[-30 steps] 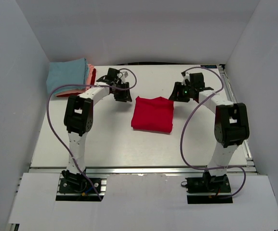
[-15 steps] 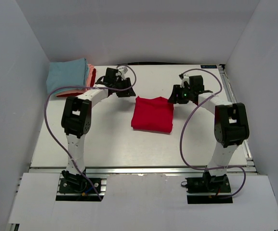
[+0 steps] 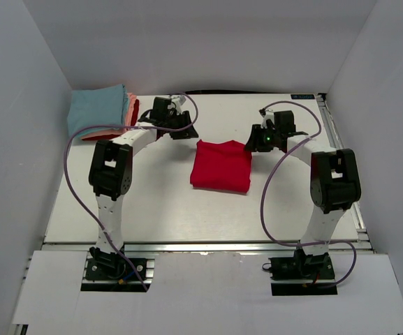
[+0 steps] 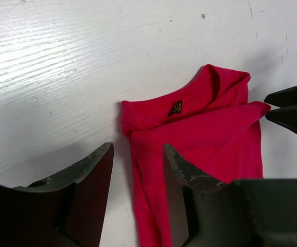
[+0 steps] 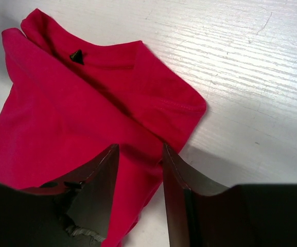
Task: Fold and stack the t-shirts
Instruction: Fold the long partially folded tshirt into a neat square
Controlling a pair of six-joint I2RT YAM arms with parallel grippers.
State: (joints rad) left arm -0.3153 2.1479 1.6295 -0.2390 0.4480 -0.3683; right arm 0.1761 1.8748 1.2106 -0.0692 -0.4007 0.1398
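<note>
A folded red t-shirt [image 3: 221, 166] is lying mid-desk [image 3: 152, 202], its black neck tag [image 4: 175, 108] too small to read. The left gripper [image 4: 138, 154] and right gripper [image 5: 138, 153] are hovering at its far corners, jaws spread and pinching nothing. A folded stack [image 3: 100, 112], light blue on top, is sitting far left.

I have both arms bent at the elbow and reaching into the upper middle of the frame. The left claw [image 3: 182, 130] and right claw [image 3: 255, 143] angle inward, each with its 2 fingers parted.

One loose red t-shirt [image 3: 221, 166], three stacked folded t-shirts [image 3: 98, 113], two arms [image 3: 112, 171]
</note>
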